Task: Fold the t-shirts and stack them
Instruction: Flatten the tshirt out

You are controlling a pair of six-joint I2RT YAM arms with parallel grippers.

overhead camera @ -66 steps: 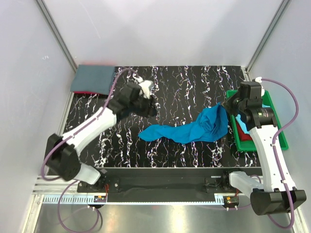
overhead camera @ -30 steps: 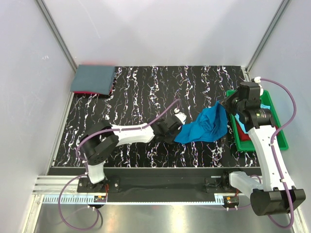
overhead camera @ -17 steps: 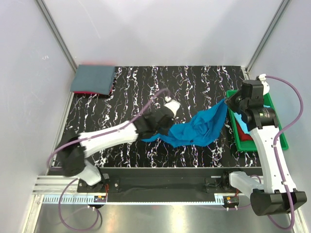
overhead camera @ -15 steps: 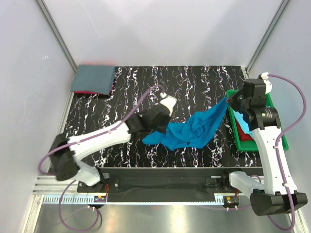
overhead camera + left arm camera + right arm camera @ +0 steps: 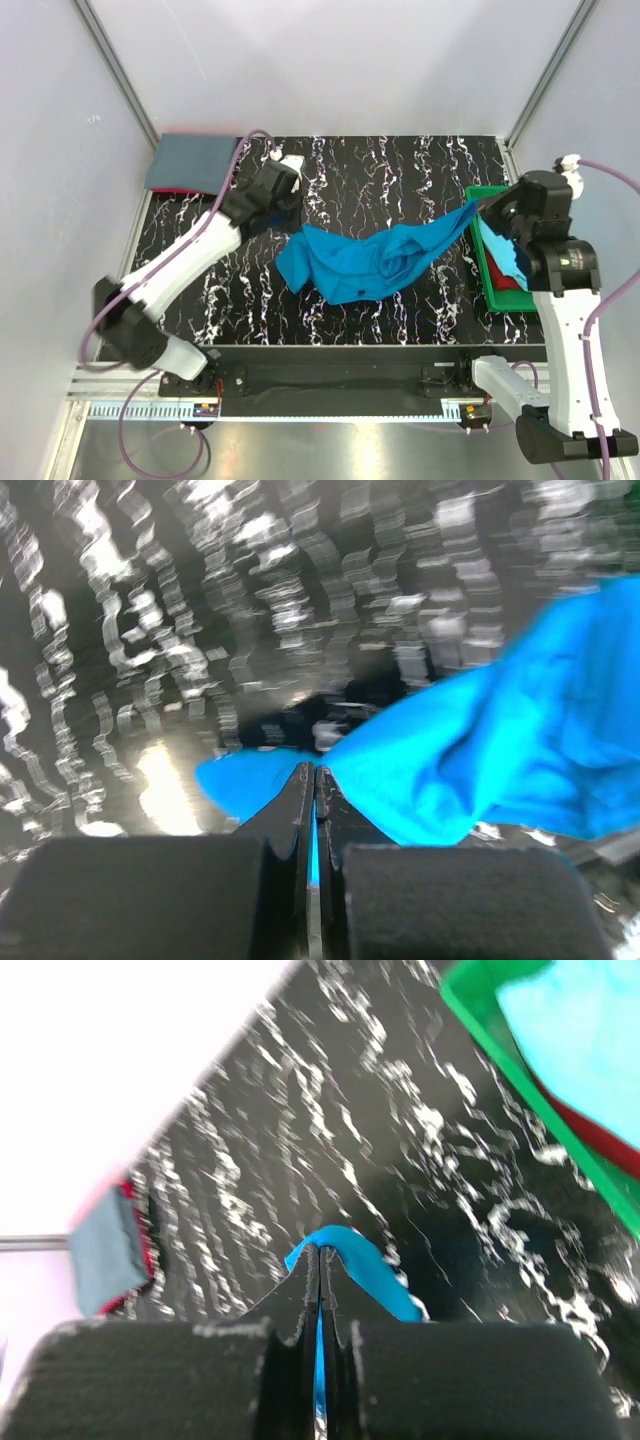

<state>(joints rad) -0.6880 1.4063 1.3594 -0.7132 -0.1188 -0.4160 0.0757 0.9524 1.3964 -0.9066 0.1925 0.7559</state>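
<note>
1. Two end effectors carry the bright turquoise-blue cloth t-shirt (image 5: 360,262) between them. The left end effector (image 5: 312,776) is clenched on a thin edge at the shirt's left end. The right end effector (image 5: 318,1256) is clenched on a narrow fold at its right end, beside the green plastic tray (image 5: 540,1105).
2. The shirt spans the middle of the black white-veined worktop (image 5: 400,170), bunched and sagging in its middle.
3. Either pinch takes only a sliver of cloth, so a further pull apart could probably slip an edge free and drop that end in a heap.
4. The creased middle appears twisted. If the shirt is laid down like this, it would likely land wrinkled and fold crooked.
5. The right end hangs close to the tray's left wall, so a low sweep there might catch the rim or nudge the tray.
6. The tray at the right holds a light aqua cloth shirt (image 5: 590,1020) lying on a red cloth shirt (image 5: 600,1125).
</note>
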